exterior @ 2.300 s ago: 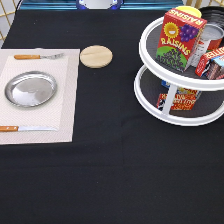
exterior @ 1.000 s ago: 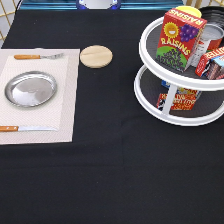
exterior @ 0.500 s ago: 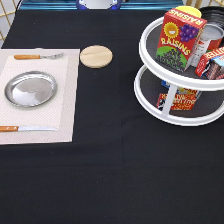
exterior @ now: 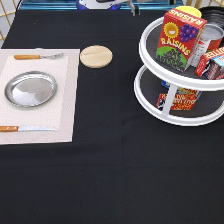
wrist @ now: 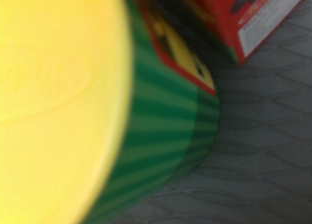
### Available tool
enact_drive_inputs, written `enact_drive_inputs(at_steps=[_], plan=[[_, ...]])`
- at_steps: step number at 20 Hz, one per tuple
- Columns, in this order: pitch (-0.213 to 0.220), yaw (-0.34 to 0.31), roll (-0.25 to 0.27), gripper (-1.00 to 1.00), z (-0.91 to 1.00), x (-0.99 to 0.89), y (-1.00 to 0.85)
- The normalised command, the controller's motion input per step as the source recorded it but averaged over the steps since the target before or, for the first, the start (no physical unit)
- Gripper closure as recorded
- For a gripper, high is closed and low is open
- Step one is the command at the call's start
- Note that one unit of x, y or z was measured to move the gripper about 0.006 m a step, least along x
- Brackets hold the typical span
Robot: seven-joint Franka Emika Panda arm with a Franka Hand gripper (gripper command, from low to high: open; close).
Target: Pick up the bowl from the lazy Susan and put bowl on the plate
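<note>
The white two-tier lazy Susan [exterior: 150, 60] stands at the exterior view's right and carries a raisins box [exterior: 180, 37], cans and small packets. A dark rounded shape [exterior: 212, 13] at the back of its upper tier may be the black bowl; it is mostly hidden behind the cans. The silver plate [exterior: 30, 89] lies empty on a pale placemat [exterior: 67, 100] at the exterior view's left. The gripper just shows at the top edge of the exterior view. The wrist view is filled from very close by a yellow-lidded green can [wrist: 160, 135] standing on the grey shelf [wrist: 273, 150].
A pale wooden disc [exterior: 96, 56] lies between the placemat and the turntable. A fork [exterior: 37, 56] and a knife [exterior: 25, 128] with orange handles lie on the placemat beside the plate. A black cloth [exterior: 110, 175] covers the table.
</note>
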Motion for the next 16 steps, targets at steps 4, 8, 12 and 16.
enact_drive_inputs(at_steps=[4,8,12,16], plan=[[0.0,-0.062,0.157,-1.0,-0.25,0.0,-0.27],[0.0,-0.068,0.203,-1.0,-0.28,0.11,-0.15],[0.0,-0.059,0.193,-1.0,-0.29,0.17,-0.02],[0.0,-0.046,0.181,-1.0,-0.38,0.06,-0.07]])
